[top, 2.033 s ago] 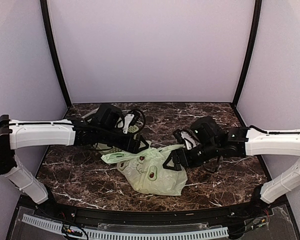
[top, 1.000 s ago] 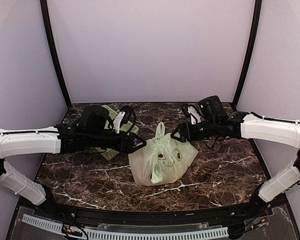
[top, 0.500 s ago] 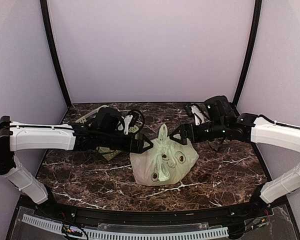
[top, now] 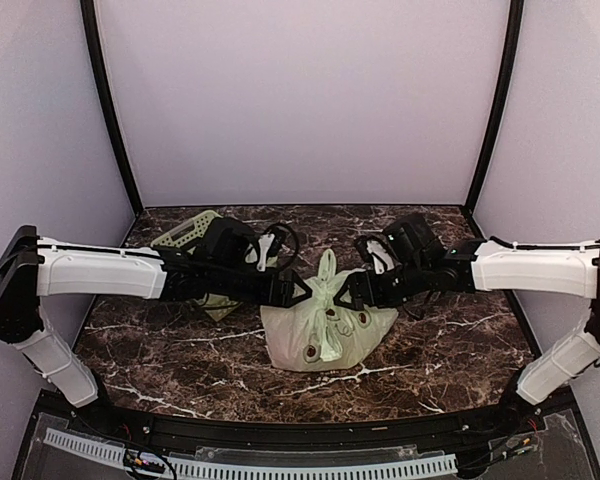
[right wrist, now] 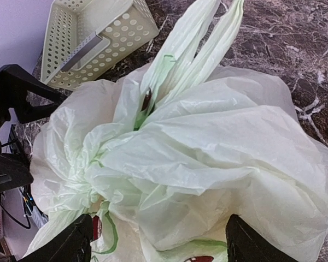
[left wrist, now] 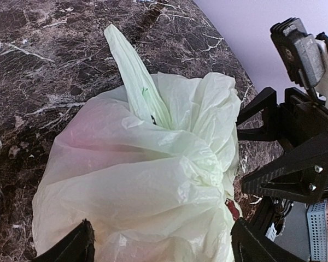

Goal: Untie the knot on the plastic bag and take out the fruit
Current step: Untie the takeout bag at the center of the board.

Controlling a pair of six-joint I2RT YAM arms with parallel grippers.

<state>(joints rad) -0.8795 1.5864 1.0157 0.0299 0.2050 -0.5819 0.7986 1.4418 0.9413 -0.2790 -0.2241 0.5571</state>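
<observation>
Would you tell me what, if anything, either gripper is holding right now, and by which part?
Nothing is clamped: the left gripper and the right gripper both stand open, straddling the gathered top of the plastic bag.

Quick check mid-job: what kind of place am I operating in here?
Probably an enclosed robot test booth rather than a home: plain pale walls, black corner posts, and a dark marble-pattern table.

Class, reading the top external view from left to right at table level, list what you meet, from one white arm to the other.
White left arm → pale green perforated basket → left gripper → knot of the thin pale green plastic bag → right gripper → white right arm.
</observation>
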